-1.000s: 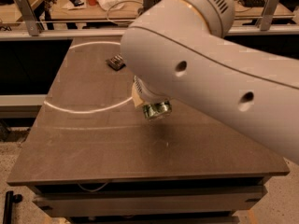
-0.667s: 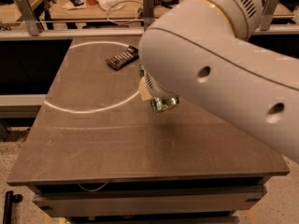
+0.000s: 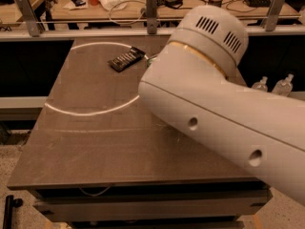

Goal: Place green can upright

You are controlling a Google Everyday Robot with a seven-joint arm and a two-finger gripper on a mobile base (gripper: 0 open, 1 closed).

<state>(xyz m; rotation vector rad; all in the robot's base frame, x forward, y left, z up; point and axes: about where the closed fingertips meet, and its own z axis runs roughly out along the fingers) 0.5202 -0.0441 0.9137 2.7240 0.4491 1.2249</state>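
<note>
Camera view, placing phase. Over the last second the arm (image 3: 214, 109) has swung toward the near side of the desk marked with the white ring (image 3: 90, 112). Its broad white link now covers the spot just right of the ring where the tool was seen carrying the green can. The tool does not show now, and only a small edge of the green can does. The rest presumably lies behind the link, beside the ring's right edge, and whether the tool grips the can or has let go cannot be told. The dark flat object (image 3: 126, 59) inside the ring's far part, half covered before, lies fully exposed. Judged from this, the upright placement is under way but unconfirmed. Pose: the elbow housing is raised above the ring's right side, and the long link slopes down toward the near right corner.
</note>
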